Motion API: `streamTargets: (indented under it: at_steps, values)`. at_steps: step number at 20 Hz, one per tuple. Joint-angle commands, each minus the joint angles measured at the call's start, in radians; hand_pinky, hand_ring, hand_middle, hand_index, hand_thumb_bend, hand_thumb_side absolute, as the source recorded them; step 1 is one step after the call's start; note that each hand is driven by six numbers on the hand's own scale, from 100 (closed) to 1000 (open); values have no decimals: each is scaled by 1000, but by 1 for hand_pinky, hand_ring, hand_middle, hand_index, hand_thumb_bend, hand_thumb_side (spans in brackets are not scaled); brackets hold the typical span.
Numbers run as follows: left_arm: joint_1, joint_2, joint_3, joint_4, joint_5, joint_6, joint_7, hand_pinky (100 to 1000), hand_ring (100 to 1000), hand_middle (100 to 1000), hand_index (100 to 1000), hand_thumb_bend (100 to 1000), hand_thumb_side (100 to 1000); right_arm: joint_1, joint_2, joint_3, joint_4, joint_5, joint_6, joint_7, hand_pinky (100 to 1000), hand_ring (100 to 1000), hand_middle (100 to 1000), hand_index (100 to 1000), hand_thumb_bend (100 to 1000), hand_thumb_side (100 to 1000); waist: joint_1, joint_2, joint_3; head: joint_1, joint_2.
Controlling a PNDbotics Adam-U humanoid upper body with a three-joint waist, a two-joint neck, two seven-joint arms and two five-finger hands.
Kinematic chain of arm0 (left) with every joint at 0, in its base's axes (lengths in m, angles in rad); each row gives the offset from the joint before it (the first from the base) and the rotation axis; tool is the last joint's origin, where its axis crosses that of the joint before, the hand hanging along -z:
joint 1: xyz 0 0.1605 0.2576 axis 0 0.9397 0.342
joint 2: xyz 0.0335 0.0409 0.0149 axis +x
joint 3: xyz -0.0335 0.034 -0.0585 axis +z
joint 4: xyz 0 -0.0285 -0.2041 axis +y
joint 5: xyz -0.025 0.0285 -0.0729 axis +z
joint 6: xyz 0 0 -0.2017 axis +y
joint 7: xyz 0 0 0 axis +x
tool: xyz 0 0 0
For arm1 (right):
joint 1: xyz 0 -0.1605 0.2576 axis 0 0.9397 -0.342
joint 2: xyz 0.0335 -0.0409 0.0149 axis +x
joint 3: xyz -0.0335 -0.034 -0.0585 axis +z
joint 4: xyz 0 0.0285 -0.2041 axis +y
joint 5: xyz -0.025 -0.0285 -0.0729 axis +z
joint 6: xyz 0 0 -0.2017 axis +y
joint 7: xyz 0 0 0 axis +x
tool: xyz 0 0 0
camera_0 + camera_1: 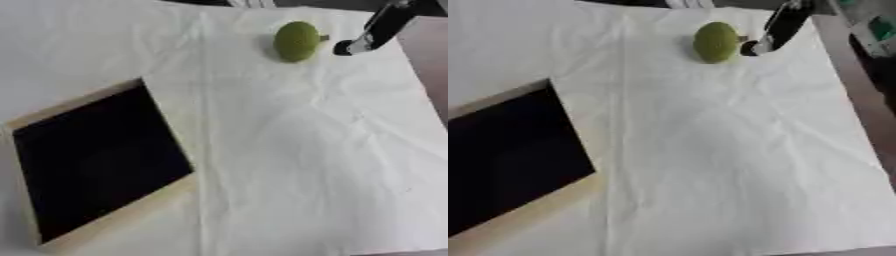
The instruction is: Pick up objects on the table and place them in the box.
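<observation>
We are reaching: our right hand (360, 42), fingers' state unclear, nears the green fruit (297, 41); next, grasp it for the box (96, 160).

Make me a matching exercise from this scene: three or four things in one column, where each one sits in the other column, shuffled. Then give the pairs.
Things
1. round green fruit-like object
2. shallow wooden box with a black inside
3. robot's right hand
4. wrinkled white cloth

Places
A. lower left of the view, nothing visible in it
B. spread over the table under everything
C. far side of the cloth, right of centre
D. coming in from the upper right corner, its tip just right of the green object

Pairs: 1-C, 2-A, 3-D, 4-B
</observation>
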State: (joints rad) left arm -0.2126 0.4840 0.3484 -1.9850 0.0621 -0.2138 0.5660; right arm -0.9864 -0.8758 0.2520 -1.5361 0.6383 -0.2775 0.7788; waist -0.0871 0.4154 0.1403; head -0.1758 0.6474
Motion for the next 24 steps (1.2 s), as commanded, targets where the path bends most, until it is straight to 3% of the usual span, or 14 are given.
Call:
streamTargets:
  at_steps: [1, 15, 20, 24]
  values:
    - [-13, 12, 3, -15, 2, -2, -6, 512, 565, 567, 736, 422, 567, -31, -5, 1, 28, 14, -5, 7, 877, 895, 924, 998, 450, 100, 5, -12, 5, -4, -18]
    - [-30, 1, 2, -15, 0, -2, -17, 509, 562, 567, 733, 408, 568, -85, 67, -3, 176, 109, -24, -47, 877, 892, 924, 995, 437, 100, -4, 34, 39, -44, -56]
    - [-30, -7, 3, -15, -2, -2, -18, 509, 561, 567, 732, 405, 569, -92, 74, -12, 203, 133, -26, -64, 876, 891, 923, 994, 432, 100, -5, 46, 45, -82, -118]
    - [-33, -9, 2, -15, -2, -2, -20, 509, 561, 567, 732, 401, 571, -94, 76, -20, 209, 140, -23, -74, 875, 891, 922, 994, 434, 100, -5, 52, 45, -105, -144]
